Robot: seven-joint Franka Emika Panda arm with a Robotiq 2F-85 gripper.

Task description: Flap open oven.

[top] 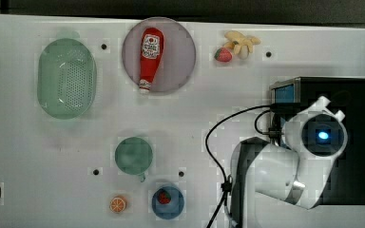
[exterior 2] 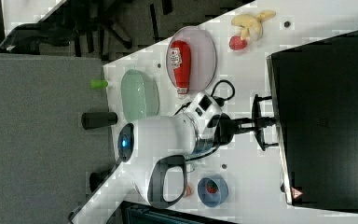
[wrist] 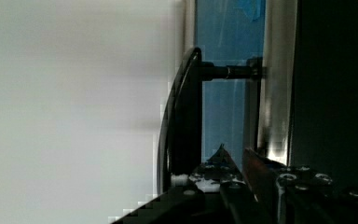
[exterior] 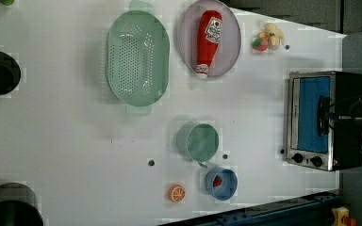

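Note:
The oven (exterior: 339, 89) stands at the left view's right edge, its blue-tinted door (exterior: 311, 127) flush in the silver frame. The black top of the oven (exterior 2: 326, 121) shows large in the right view. My gripper (exterior 2: 261, 123) reaches from the white arm (exterior 2: 168, 140) to the dark bar handle (exterior 2: 256, 105). In the wrist view the handle (wrist: 186, 116) lies to the left of my gripper's (wrist: 214, 172) jaws. One finger (wrist: 179, 184) sits against the bar. In the top view the arm (top: 285, 166) covers the oven's front.
On the white table (top: 195, 118) are a ketchup bottle (top: 150, 57) on a plate, a green colander (top: 66, 78), a green cup (top: 133, 156), a blue bowl (top: 168, 202), an orange slice (top: 118, 204) and toy fruit (top: 237, 45). A black cable (top: 218, 142) loops beside the arm.

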